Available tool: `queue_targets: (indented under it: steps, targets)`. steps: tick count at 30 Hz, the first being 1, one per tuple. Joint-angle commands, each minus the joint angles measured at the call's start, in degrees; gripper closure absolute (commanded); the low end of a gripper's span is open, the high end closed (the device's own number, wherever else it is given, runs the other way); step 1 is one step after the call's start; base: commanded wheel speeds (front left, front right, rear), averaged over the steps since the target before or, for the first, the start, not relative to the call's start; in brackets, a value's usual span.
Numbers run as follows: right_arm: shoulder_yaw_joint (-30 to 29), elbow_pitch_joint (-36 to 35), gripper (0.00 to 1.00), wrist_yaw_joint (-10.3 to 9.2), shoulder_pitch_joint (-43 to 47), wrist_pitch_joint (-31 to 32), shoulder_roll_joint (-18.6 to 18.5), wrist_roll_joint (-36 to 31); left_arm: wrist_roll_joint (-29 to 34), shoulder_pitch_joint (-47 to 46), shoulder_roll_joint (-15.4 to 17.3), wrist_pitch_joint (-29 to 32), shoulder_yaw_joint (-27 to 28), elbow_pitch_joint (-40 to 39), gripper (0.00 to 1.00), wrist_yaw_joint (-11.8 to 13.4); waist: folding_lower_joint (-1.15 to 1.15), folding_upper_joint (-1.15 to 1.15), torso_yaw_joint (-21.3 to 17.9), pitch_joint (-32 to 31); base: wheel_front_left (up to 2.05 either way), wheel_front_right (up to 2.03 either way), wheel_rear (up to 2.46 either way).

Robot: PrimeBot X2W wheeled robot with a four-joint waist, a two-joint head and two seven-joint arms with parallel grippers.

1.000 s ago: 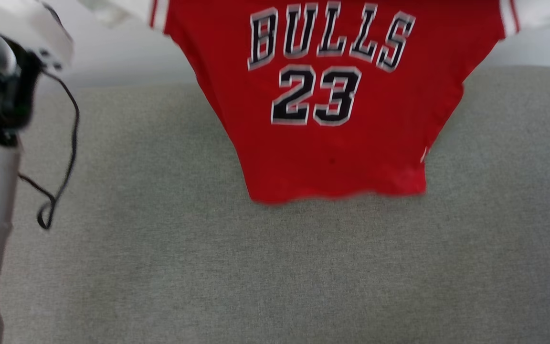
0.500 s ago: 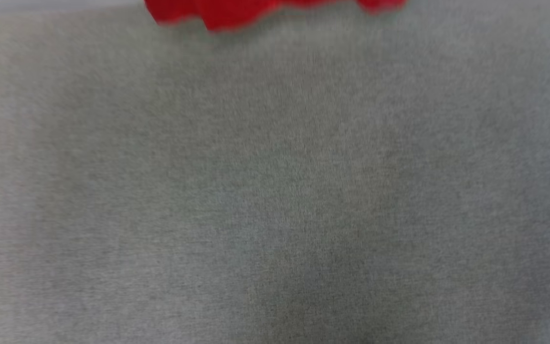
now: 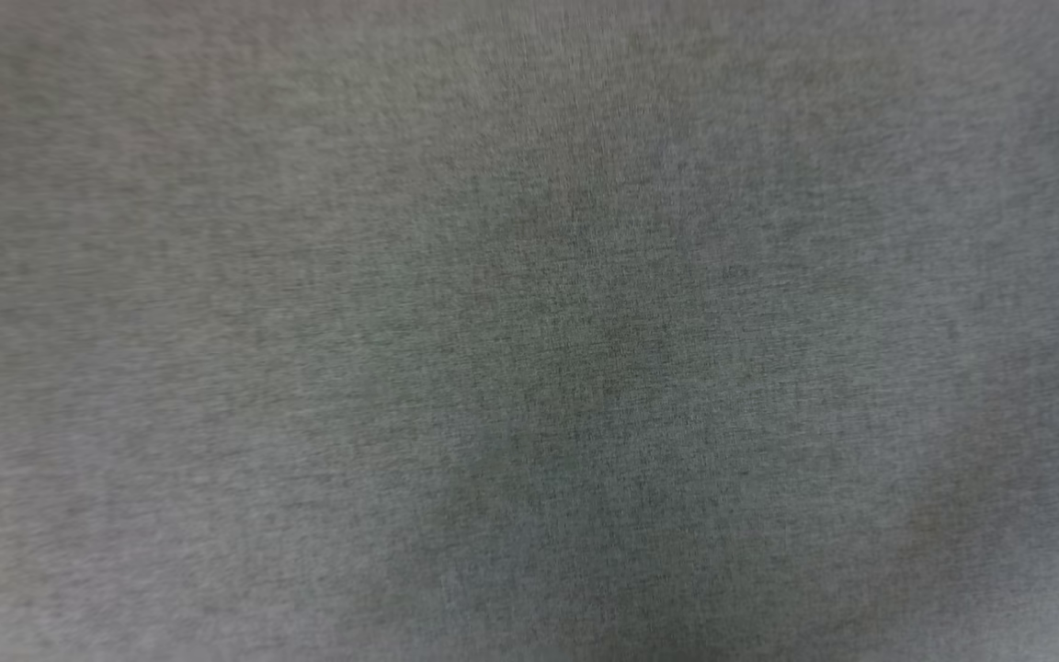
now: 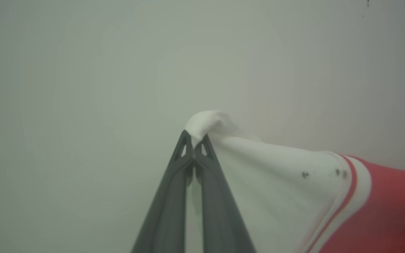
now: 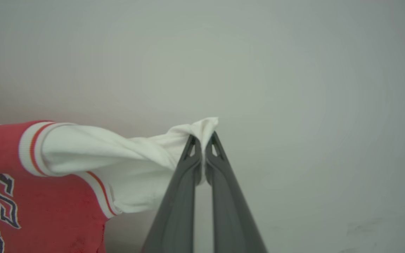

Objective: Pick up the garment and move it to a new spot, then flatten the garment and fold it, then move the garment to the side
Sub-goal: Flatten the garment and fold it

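The garment (image 4: 294, 182) is a red jersey with white short sleeves and red-and-white striped trim. In the left wrist view my left gripper (image 4: 194, 144) is shut on the tip of one white sleeve, the red body trailing off to the lower right. My right gripper (image 5: 203, 140) is shut on the tip of the other white sleeve in the right wrist view; the garment (image 5: 93, 165) hangs to the left, with black white-outlined lettering at the lower left. The cloth is stretched between both grippers in front of a pale wall.
A grey fabric surface (image 3: 529, 331) spreads across the head view, blurred, with a darker shadow in its middle. A plain pale wall (image 4: 118, 70) stands behind each gripper in the wrist views.
The head view has swung downward: the red garment slid up and out of it, and the pale left arm with its cable left the picture. Grey fabric is what remains.
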Motion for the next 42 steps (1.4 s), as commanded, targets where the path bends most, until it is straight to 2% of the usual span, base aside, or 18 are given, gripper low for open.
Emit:
queue_targets:
  steps: [1,11,20,26,32,35,42]
  targets:
    - [0.76,0.87,1.00,-0.08,-1.16,-1.07,-0.01,0.92,0.12,-0.84,-0.01,-0.69,-0.02,0.20,1.00,-0.35,-0.01,0.00,-1.13,3.47,0.00,0.00,0.00]
    - [7.30,6.25,1.00,-0.08,-2.39,-4.83,-1.18,6.54,-1.40,0.20,-1.15,-4.64,0.43,3.83,1.00,-0.88,-0.01,0.00,-1.45,6.89,0.00,0.00,0.00]
    - [13.21,8.93,1.00,-0.08,3.59,-8.63,-3.12,12.37,-4.47,8.50,-3.06,-10.94,1.49,7.69,1.00,-2.88,-0.01,0.00,1.22,3.76,0.00,0.00,0.00]
    - [17.10,6.75,1.00,-0.07,15.06,-9.83,-4.67,16.29,-7.65,21.62,-4.55,-14.77,2.71,7.30,1.00,-4.36,-0.01,0.00,3.01,-3.08,0.00,0.00,0.00]
    - [18.04,2.53,1.00,-0.08,31.45,-9.17,-5.24,19.38,-11.02,40.74,-6.00,-16.51,4.59,3.46,1.00,-4.69,-0.01,0.00,3.76,-12.24,0.00,0.00,0.00]
    - [17.39,0.37,1.00,-0.08,40.08,-7.89,-5.53,20.59,-12.90,50.59,-6.99,-16.68,5.42,0.54,1.00,-4.27,-0.01,0.00,3.90,-16.46,0.00,0.00,0.00]
    - [13.16,-5.63,1.00,-0.08,59.43,-5.34,-6.16,21.24,-15.96,72.48,-7.99,-15.80,7.09,-8.17,1.00,-0.98,-0.01,0.00,4.68,-24.76,0.00,0.00,0.00]
